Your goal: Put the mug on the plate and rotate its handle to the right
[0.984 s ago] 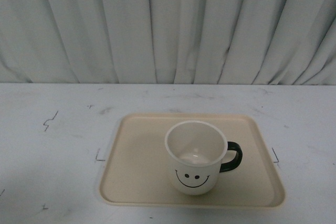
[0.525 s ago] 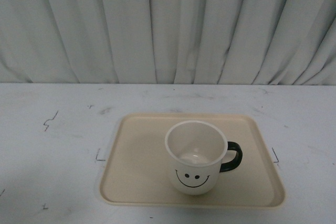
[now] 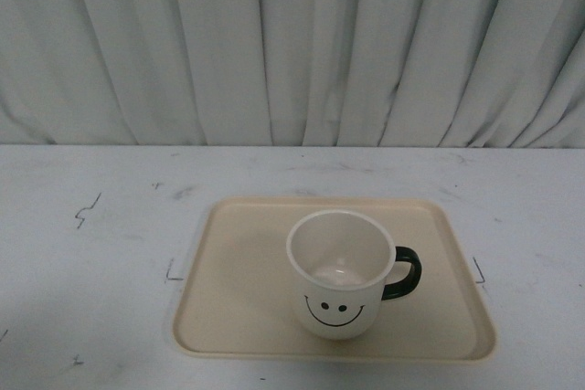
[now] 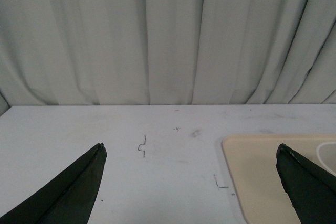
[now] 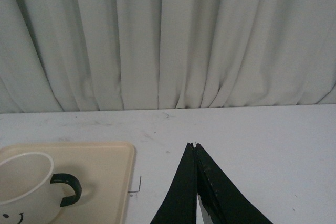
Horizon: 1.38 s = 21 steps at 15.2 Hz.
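The cream-white cylindrical mug with the black smiley face [image 3: 340, 273] stands upright on the flat beige rectangular plastic tray [image 3: 238, 271], a little toward its near right part, face turned toward my body camera. Its thick black loop handle [image 3: 403, 273] sticks out to my right.

My left gripper [image 4: 190, 153] hangs above the bare white tabletop [image 3: 82, 253] with its black fingers [image 4: 79, 182] spread wide and nothing between them; the tray's corner lies just under one finger, and only a sliver of the mug's rim shows at the frame edge.

My right gripper [image 5: 195, 146] has its fingers pressed together, empty, over the table well clear of the tray's edge. From that wrist the mug [image 5: 23, 182] sits off to the side, its handle [image 5: 67, 186] pointing toward this gripper.

A pale pleated curtain [image 3: 292, 43] hangs behind the table.
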### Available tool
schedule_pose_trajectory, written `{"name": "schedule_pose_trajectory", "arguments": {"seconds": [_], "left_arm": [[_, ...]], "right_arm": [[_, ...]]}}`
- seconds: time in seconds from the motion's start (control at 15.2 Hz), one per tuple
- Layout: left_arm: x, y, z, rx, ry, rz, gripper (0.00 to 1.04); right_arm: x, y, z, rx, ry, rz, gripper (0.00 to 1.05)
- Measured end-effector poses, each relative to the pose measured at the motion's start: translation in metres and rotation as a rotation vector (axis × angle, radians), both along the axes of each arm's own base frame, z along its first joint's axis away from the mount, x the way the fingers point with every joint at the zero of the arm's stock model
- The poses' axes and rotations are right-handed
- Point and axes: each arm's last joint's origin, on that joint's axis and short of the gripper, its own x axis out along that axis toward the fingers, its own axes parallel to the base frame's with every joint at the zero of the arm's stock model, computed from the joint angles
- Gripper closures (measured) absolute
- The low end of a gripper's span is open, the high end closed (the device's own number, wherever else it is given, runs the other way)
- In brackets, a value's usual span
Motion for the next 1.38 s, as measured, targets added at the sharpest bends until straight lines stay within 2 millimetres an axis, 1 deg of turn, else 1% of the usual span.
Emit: {"name": "schedule_pose_trajectory", "arguments": {"seconds": [0.2,0.26,0.33,0.52,0.59,0.85,1.05,1.11,1.38], "left_arm": [[0.000,0.000,0.000,0.000,0.000,0.000,0.07],[0.000,0.000,0.000,0.000,0.000,0.000,0.07],[0.000,0.000,0.000,0.000,0.000,0.001,0.07],[0.000,0.000,0.000,0.000,0.000,0.000,0.07],[0.000,0.000,0.000,0.000,0.000,0.000,0.07],[0.000,0.000,0.000,0.000,0.000,0.000,0.07],[0.000,0.000,0.000,0.000,0.000,0.000,0.07],[0.000,0.000,0.000,0.000,0.000,0.000,0.07],[0.000,0.000,0.000,0.000,-0.001,0.000,0.07]], "right_arm": [[-0.003,0.000,0.000,0.000,0.000,0.000,1.03],[-0.008,0.000,-0.005,0.000,0.045,0.000,1.03],[-0.014,0.000,-0.002,0.000,-0.004,0.003,1.03],[-0.014,0.000,-0.003,0.000,0.007,0.003,1.03],[-0.014,0.000,-0.004,0.000,0.009,0.003,1.02],[-0.014,0.000,-0.004,0.000,0.009,0.003,0.55],[-0.014,0.000,-0.004,0.000,0.009,0.003,0.16],[-0.014,0.000,-0.004,0.000,0.009,0.003,0.06],[-0.014,0.000,-0.004,0.001,0.009,0.003,0.06]]}}
